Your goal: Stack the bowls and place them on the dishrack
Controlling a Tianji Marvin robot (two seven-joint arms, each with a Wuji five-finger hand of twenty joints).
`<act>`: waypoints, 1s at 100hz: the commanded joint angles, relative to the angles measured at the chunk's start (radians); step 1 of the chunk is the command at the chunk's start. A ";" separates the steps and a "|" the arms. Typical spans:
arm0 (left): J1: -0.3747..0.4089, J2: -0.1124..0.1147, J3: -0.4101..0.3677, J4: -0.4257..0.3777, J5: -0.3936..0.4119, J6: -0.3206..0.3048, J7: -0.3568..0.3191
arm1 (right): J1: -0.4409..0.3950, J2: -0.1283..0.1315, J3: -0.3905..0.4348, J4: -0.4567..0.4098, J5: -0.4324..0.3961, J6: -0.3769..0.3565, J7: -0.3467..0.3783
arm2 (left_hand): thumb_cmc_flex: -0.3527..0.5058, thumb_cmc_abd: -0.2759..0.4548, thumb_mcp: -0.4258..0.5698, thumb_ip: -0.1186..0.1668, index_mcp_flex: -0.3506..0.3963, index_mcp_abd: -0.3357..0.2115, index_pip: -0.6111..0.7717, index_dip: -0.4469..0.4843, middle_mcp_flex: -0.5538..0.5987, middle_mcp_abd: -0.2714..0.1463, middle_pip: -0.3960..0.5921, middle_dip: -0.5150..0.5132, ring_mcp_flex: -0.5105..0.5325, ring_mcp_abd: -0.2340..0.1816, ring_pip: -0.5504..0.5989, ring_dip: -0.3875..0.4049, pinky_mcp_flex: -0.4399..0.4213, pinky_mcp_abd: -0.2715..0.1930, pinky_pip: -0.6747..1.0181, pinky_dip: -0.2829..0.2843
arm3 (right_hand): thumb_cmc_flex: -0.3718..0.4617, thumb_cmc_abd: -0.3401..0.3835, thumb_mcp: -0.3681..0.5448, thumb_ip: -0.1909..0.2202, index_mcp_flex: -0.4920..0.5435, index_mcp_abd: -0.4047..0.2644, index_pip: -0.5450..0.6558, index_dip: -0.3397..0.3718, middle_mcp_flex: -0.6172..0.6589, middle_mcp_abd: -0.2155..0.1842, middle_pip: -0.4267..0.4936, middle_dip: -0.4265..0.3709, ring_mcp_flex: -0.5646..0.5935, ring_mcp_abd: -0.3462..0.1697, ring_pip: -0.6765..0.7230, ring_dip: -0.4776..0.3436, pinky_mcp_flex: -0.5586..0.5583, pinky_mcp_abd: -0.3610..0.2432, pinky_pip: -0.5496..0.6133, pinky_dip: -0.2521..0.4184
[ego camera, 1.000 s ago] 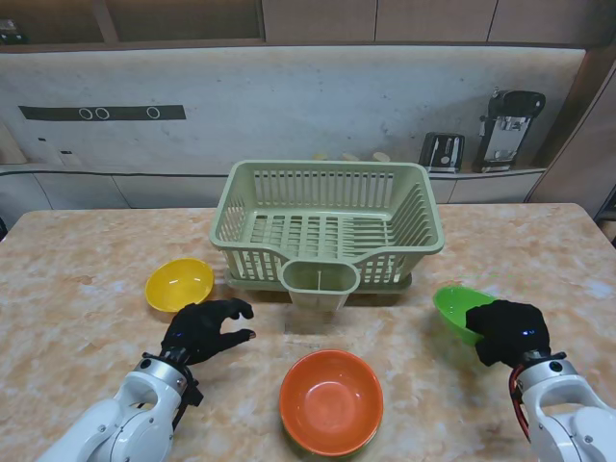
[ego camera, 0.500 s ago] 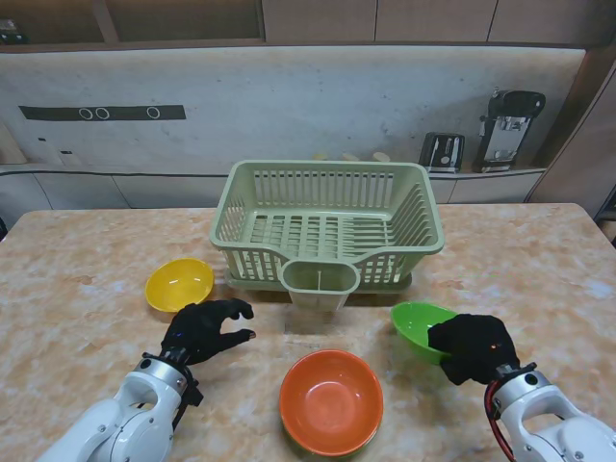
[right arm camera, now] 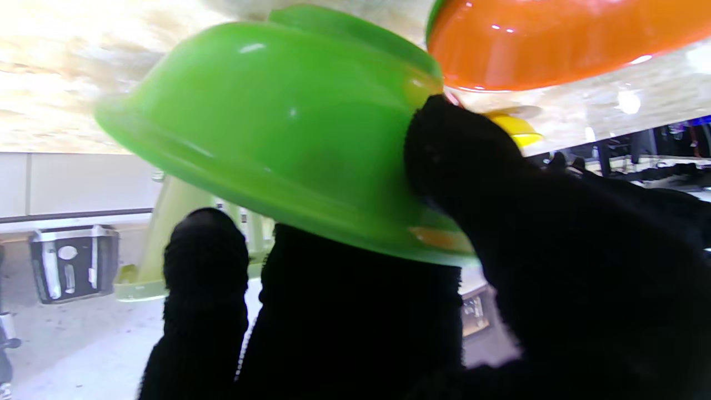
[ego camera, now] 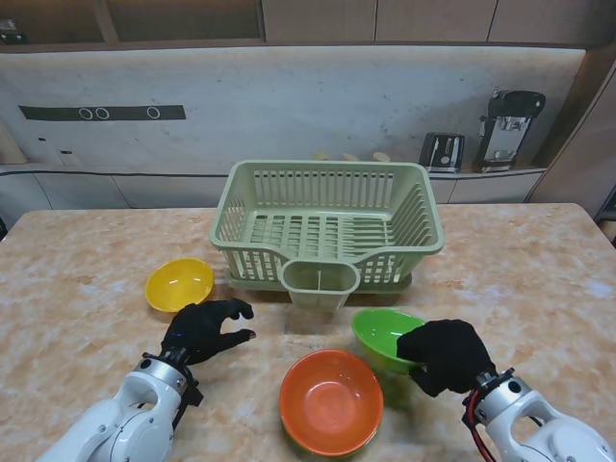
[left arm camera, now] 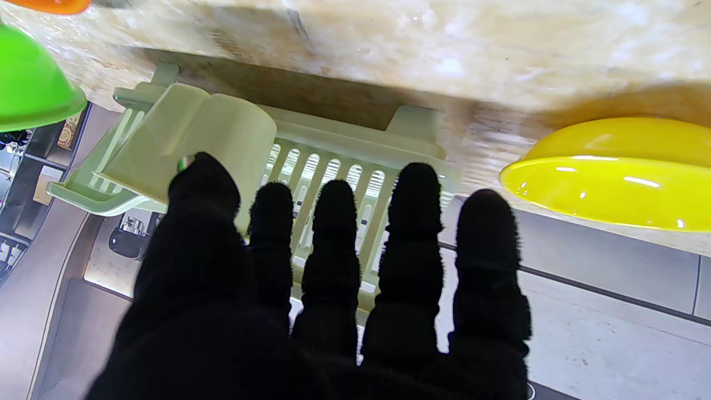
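My right hand (ego camera: 446,354) is shut on the rim of a green bowl (ego camera: 386,338) and holds it off the table, tilted, just right of an orange bowl (ego camera: 331,400) that sits near the front edge. In the right wrist view the green bowl (right arm camera: 278,128) fills the middle with the orange bowl (right arm camera: 561,39) close beside it. A yellow bowl (ego camera: 179,284) rests on the table at the left. My left hand (ego camera: 204,329) hovers open just nearer to me than the yellow bowl, fingers spread (left arm camera: 333,261). The pale green dishrack (ego camera: 327,229) stands at the middle back.
A cutlery cup (ego camera: 320,283) juts from the dishrack's front, between the two hands. Behind the table runs a counter with a toaster (ego camera: 442,151) and a coffee machine (ego camera: 509,125). Marble table top (ego camera: 77,318) stretches to both sides.
My right hand has carried the green bowl leftward from the table's right side to right beside the orange bowl. The left hand and the other bowls have not moved.
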 commanded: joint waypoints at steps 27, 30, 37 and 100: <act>0.006 -0.003 0.000 -0.006 0.002 -0.002 -0.012 | 0.024 -0.002 -0.058 -0.019 0.013 -0.107 -0.005 | 0.034 -0.018 -0.011 0.000 0.022 -0.019 0.012 0.013 0.016 -0.012 0.007 0.020 0.015 -0.005 0.008 0.013 0.000 -0.007 0.020 0.012 | 0.190 0.141 0.345 0.054 0.226 -0.295 0.149 0.060 0.036 -0.147 -0.044 -0.027 0.086 -0.087 0.066 0.087 0.012 -0.018 -0.003 -0.023; 0.006 -0.003 0.000 -0.006 0.002 -0.002 -0.012 | 0.027 -0.001 -0.065 -0.018 0.011 -0.115 -0.008 | 0.034 -0.018 -0.011 0.000 0.023 -0.019 0.012 0.014 0.017 -0.013 0.007 0.020 0.015 -0.006 0.008 0.013 0.000 -0.007 0.020 0.012 | 0.188 0.139 0.344 0.052 0.224 -0.296 0.148 0.058 0.037 -0.148 -0.046 -0.028 0.086 -0.088 0.065 0.086 0.012 -0.020 -0.006 -0.025; 0.006 -0.003 0.000 -0.006 0.002 -0.002 -0.012 | 0.035 0.000 -0.078 -0.015 0.009 -0.136 -0.012 | 0.033 -0.017 -0.011 0.000 0.022 -0.018 0.011 0.013 0.016 -0.014 0.007 0.020 0.015 -0.004 0.008 0.013 0.000 -0.007 0.020 0.012 | 0.187 0.135 0.345 0.049 0.223 -0.298 0.145 0.055 0.038 -0.150 -0.048 -0.032 0.086 -0.089 0.061 0.086 0.017 -0.024 -0.010 -0.029; 0.009 -0.003 -0.003 -0.010 -0.004 0.004 -0.014 | 0.096 0.013 -0.157 0.026 0.096 -0.230 0.092 | 0.033 -0.016 -0.011 0.000 0.023 -0.019 0.012 0.014 0.017 -0.013 0.007 0.020 0.014 -0.005 0.008 0.013 0.000 -0.006 0.020 0.012 | 0.152 0.084 0.345 -0.011 0.172 -0.278 0.089 0.005 0.006 -0.151 -0.089 -0.067 0.042 -0.082 0.006 0.071 -0.007 -0.038 -0.070 -0.066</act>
